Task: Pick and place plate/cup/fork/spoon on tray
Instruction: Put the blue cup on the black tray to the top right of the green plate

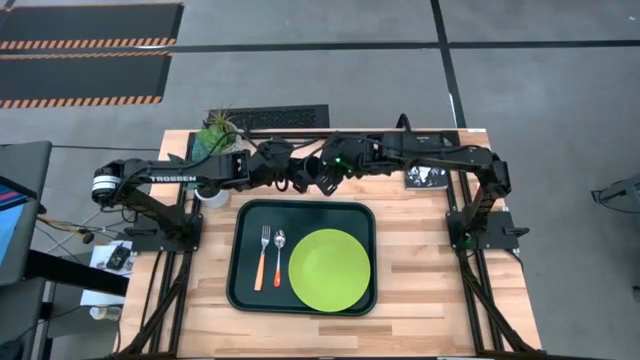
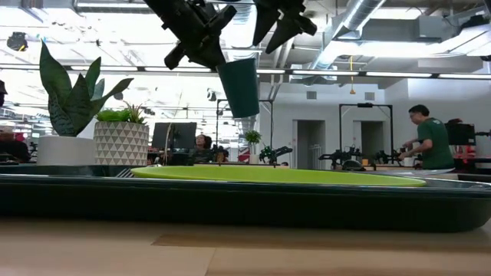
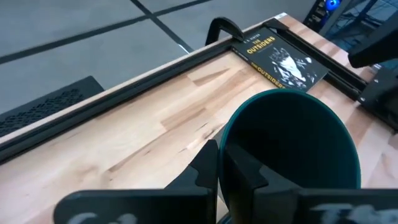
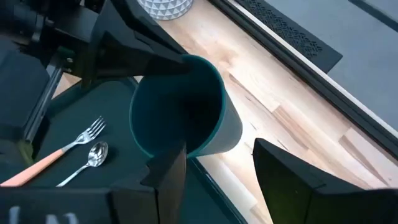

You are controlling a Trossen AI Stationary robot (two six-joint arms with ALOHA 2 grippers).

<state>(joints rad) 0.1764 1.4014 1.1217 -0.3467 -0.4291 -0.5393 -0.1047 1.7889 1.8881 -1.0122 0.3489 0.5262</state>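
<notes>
The dark green cup hangs in the air over the tray's far rim, opening up, with my left gripper shut on it. My right gripper stands open just above and beside the cup, touching nothing. On the dark green tray lie the orange-handled fork and the spoon side by side at its left. The lime-green plate lies flat at its right. My left gripper pinches the cup's rim on the side toward the table's left, one finger inside the cup and one finger outside the wall. The fingers slant down from the left. The cup hangs below them, nearly upright, clear of table and tray.
A white patterned pot with a plant stands at the far left beside the tray. A black book lies at the far right corner. Black frame rails run along the table's edges. People move in the room beyond the table.
</notes>
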